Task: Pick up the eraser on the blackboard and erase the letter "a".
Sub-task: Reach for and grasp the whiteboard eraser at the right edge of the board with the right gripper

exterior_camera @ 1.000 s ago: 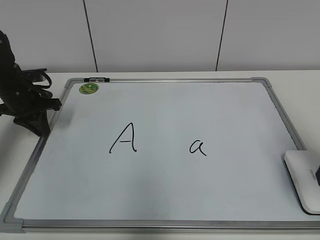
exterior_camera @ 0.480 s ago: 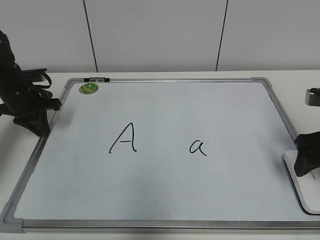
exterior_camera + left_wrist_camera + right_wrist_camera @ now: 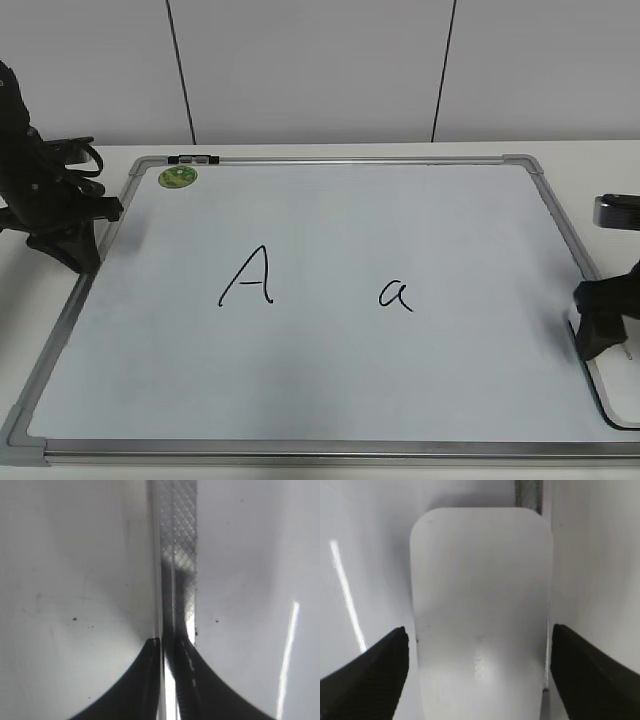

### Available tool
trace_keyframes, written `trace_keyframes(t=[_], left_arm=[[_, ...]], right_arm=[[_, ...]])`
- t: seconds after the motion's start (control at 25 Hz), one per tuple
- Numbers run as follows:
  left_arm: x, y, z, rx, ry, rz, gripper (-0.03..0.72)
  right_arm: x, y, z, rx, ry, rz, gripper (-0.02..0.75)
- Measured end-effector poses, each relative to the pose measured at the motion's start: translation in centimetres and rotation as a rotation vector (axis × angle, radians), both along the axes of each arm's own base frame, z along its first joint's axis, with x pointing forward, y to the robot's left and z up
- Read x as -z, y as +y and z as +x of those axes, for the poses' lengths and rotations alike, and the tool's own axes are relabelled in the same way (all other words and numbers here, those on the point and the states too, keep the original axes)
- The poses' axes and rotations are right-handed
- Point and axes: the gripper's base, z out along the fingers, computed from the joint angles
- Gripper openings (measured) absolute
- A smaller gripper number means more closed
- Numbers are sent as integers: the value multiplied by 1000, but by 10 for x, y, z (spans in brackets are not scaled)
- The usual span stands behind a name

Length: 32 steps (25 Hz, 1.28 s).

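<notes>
White panelled wall [image 3: 320, 70], white table [image 3: 610, 175]

Exterior camera looks down at a slant over the whole white silver-framed dry-erase board [image 3: 330, 420]; both wrist cameras look straight down, close, at opposite board edges.

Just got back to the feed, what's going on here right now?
The right claw is open and straddling the eraser at the board's right edge, not yet gripping it. The left claw sits shut over the board's left frame. Both the "a" and the "A" are unerased.
</notes>
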Motion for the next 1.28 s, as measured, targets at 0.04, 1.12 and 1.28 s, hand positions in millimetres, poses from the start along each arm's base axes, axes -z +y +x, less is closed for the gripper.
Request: trace_keyframes(t=[0.04,1.12,1.28], left_arm=[[0,0,0,0,0,0,76],[0,0,0,-2,2,-4,95],[0,-1,0,-3,2,-6,97]], right_arm=[[2,0,1,0,1,0,662],[11,2,7,22,13,21,523],[-3,4,13,6,69,43,523]])
